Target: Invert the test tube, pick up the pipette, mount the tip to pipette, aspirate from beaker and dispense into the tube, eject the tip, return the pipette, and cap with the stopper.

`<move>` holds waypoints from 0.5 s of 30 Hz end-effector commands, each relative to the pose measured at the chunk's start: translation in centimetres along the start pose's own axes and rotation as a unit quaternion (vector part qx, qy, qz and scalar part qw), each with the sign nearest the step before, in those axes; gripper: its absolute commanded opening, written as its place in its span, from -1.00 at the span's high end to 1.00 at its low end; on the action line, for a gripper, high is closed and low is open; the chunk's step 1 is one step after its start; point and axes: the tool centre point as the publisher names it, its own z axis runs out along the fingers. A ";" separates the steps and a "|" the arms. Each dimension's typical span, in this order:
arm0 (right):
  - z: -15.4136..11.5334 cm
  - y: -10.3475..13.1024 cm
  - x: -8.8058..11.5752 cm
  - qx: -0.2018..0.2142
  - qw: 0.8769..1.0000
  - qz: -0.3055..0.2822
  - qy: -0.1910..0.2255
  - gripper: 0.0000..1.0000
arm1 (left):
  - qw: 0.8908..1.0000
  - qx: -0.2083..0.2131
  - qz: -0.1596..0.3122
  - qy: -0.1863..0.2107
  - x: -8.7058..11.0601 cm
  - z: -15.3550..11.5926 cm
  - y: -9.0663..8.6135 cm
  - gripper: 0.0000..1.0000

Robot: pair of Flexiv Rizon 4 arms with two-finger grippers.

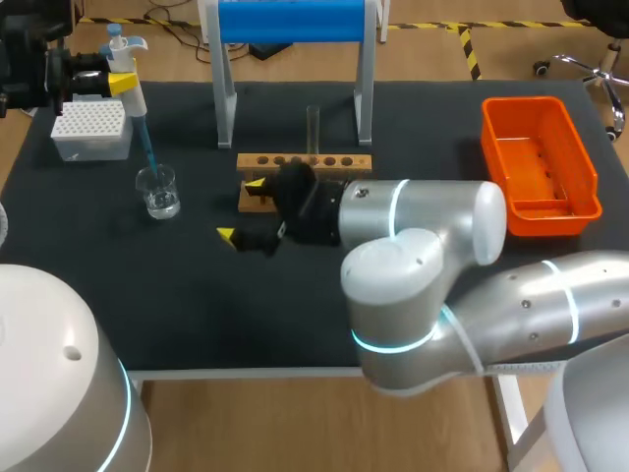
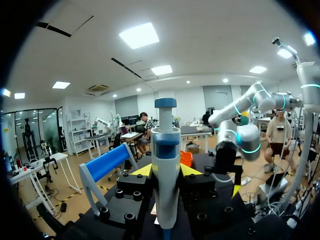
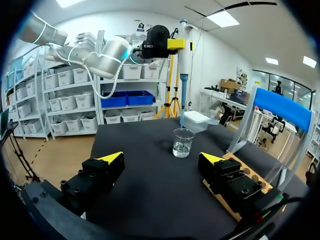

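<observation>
My left gripper (image 1: 116, 81) is shut on the white-and-blue pipette (image 1: 128, 69), held upright at the table's far left. Its blue tip (image 1: 147, 155) hangs just above the glass beaker (image 1: 157, 191), which holds clear liquid. In the left wrist view the pipette (image 2: 165, 160) stands between the yellow fingertips (image 2: 143, 170). A clear test tube (image 1: 314, 128) stands upright in the wooden rack (image 1: 305, 163). My right gripper (image 1: 241, 209) hangs open just left of the rack, with nothing in it. From the right wrist, the beaker (image 3: 183, 142) and pipette (image 3: 184, 60) lie ahead of the open right gripper (image 3: 162, 160).
A white tip box (image 1: 90, 130) sits behind the beaker. A blue-topped white stand (image 1: 295, 25) rises behind the rack. An orange bin (image 1: 590, 182) is at the right. My right arm's elbow (image 1: 413, 265) looms over the table's front middle.
</observation>
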 end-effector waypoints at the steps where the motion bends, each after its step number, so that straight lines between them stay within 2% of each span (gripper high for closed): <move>1: 0.5 -0.2 0.4 0.003 1.000 0.001 -0.024 -1.00 | 1.000 0.000 0.001 0.000 0.0 0.0 0.0 1.00; 15: 0.4 -0.3 0.5 0.005 1.000 0.002 -0.027 -1.00 | 1.000 0.000 0.001 0.000 0.0 0.0 0.0 1.00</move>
